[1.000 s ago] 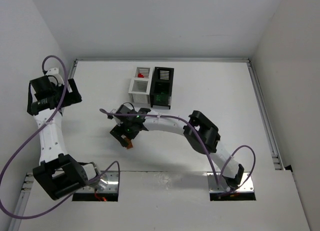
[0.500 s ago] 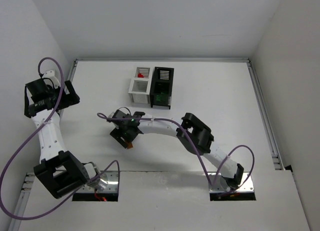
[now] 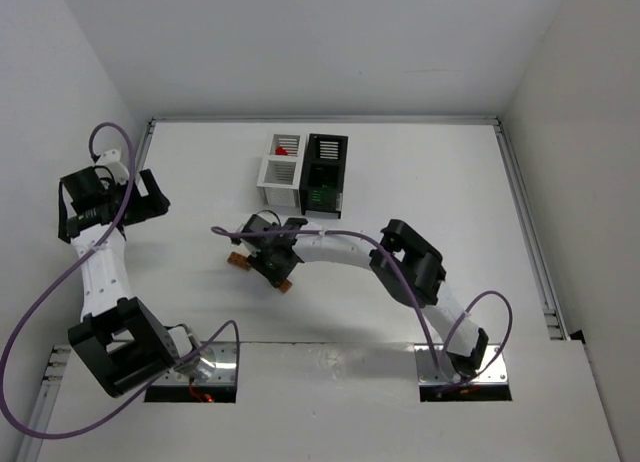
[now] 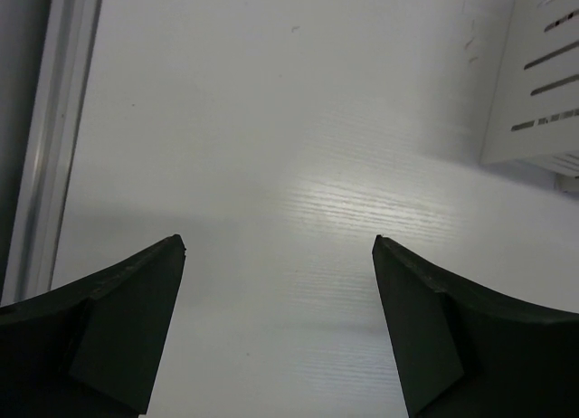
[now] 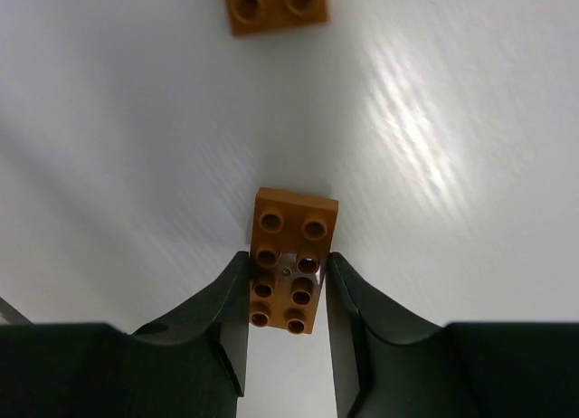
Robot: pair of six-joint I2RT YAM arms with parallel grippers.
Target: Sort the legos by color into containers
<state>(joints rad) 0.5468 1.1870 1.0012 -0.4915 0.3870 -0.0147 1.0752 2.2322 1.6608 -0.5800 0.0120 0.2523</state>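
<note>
An orange-brown lego brick (image 5: 288,264) with eight studs lies lengthwise between my right gripper's (image 5: 286,266) fingers, and both pads press on its long sides. A second orange-brown brick (image 5: 276,6) lies on the table ahead of it. From above, the right gripper (image 3: 270,267) sits mid-table with orange-brown pieces (image 3: 285,285) (image 3: 237,261) on either side of its head. The containers stand behind it: a white bin (image 3: 279,172) and a black bin (image 3: 325,167). A red lego (image 3: 282,151) lies in the white bin. My left gripper (image 4: 279,246) is open over bare table.
A metal rail (image 3: 525,222) runs along the table's right edge and another (image 4: 54,137) along the left. A white bin's slatted wall (image 4: 538,92) shows at the right of the left wrist view. Purple cables loop off both arms.
My right gripper has turned and shifted slightly right, and its jaws have closed from wide open onto the orange-brown brick. The left arm has drifted a little near the left wall.
</note>
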